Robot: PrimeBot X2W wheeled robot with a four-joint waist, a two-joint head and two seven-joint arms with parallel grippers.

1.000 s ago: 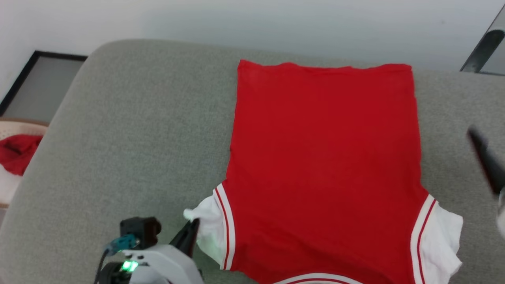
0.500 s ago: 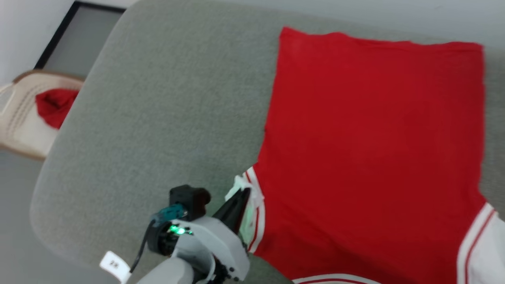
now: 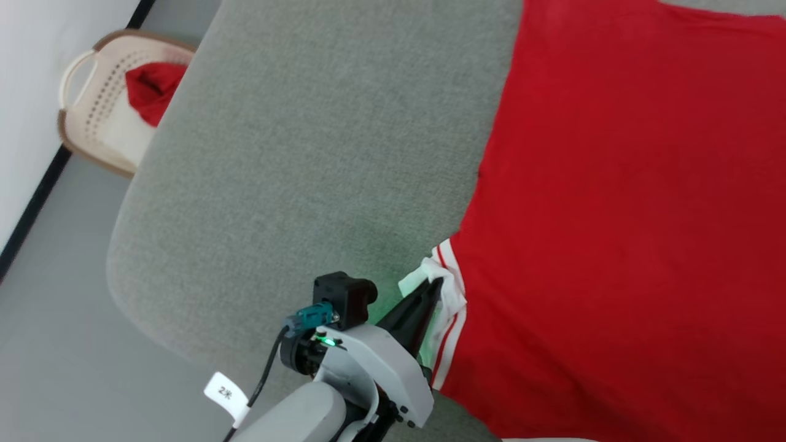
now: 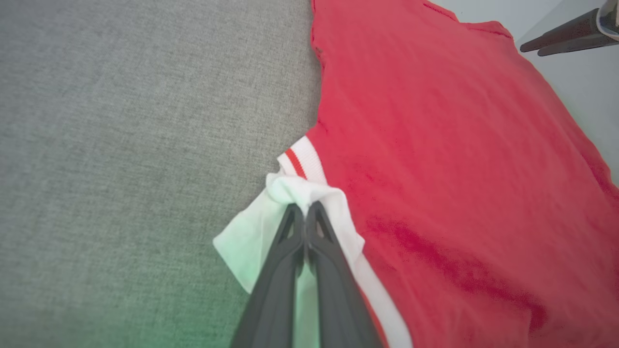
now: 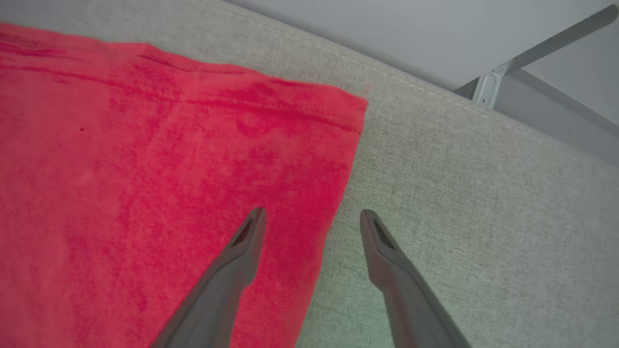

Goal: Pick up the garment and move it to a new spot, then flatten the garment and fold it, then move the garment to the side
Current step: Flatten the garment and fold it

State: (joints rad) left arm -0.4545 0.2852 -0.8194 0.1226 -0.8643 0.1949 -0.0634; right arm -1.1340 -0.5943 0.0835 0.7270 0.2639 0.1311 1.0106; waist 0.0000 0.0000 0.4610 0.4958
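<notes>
Left fingers pinching garment sleeve; right fingers spread.

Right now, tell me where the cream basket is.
Head view, upper left: the cream basket sits between the white wall and the edge of the grey cushion, a red cloth bundle inside.

- We see a grey fabric cushion with a rounded corner carrying everything. It spreads bare to the left of the left jaws.
- The garment lies flat on it, red side up, just right of those jaws, with its white sleeve bunched at their tips.
- Its straight side edge runs between the right jaws.
</notes>
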